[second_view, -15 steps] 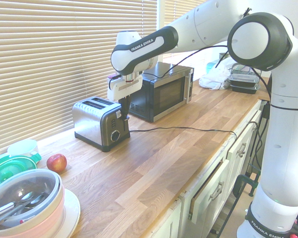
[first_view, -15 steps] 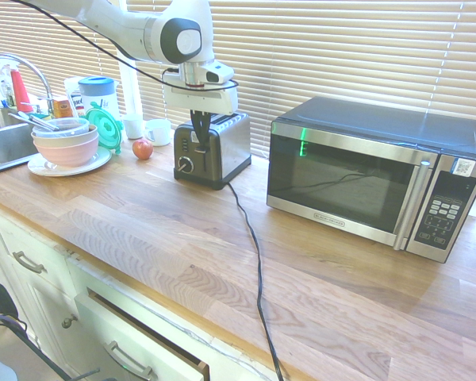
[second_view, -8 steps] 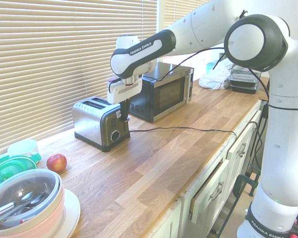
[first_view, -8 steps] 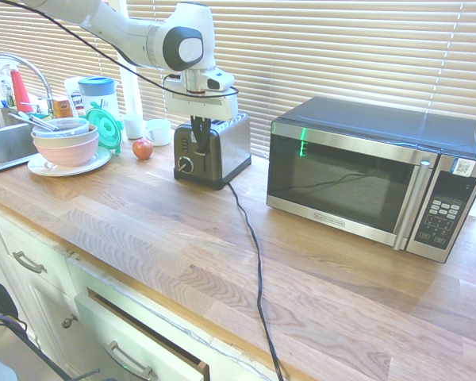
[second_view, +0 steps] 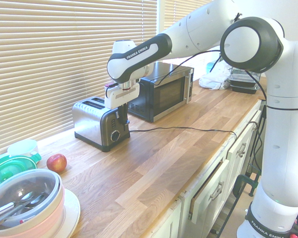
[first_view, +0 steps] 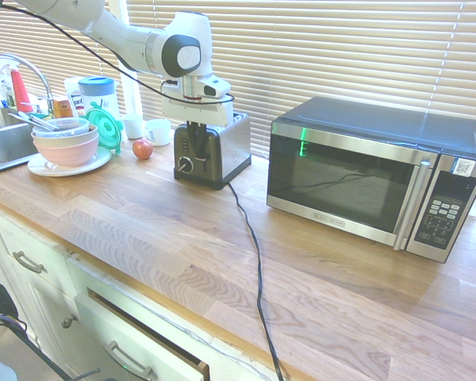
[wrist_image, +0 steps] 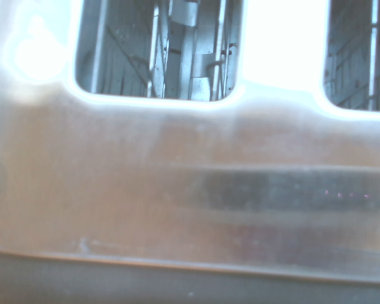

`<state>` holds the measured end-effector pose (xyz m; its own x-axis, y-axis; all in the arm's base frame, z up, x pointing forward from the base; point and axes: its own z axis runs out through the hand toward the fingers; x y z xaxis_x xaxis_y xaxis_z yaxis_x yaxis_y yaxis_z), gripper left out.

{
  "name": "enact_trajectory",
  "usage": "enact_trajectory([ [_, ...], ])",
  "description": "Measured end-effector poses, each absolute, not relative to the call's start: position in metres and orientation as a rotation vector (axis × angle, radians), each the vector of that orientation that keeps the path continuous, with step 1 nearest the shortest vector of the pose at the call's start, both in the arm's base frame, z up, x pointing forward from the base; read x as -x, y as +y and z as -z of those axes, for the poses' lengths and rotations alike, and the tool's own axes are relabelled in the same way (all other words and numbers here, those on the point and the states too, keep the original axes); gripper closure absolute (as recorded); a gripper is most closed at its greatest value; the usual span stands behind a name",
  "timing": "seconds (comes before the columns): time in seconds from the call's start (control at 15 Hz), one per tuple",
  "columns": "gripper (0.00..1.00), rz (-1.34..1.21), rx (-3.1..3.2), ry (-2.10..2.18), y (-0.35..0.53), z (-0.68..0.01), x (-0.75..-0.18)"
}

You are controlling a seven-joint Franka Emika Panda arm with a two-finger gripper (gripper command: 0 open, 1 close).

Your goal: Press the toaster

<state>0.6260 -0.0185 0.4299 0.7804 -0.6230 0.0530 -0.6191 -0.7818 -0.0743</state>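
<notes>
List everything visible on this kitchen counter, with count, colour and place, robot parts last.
toaster: one, steel sides, black front, by the blinds, under the gripper
microwave: one, steel and black, on the countertop beside the toaster
cord: one, black, from the toaster across the countertop
apple: one, red, between toaster and bowls
bowls: a stack, pink and clear, on a white plate by the sink
mugs: two, white, behind the apple
lid: one, green, propped beside the bowls
sink: one, steel, at the counter's end
countertop: one, wood
gripper: one, white with dark fingers, shut, pointing down at the toaster's black front
</notes>
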Motion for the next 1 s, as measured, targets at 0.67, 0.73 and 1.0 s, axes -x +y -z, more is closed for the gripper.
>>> enact_trajectory([
  [0.67,1.00,0.107,2.876,1.060,-0.035,-0.430,-0.626],
  [0.73,1.00,0.108,2.873,1.064,-0.038,-0.430,-0.625],
  [1.0,1.00,0.105,2.874,1.062,-0.036,-0.429,-0.626],
])
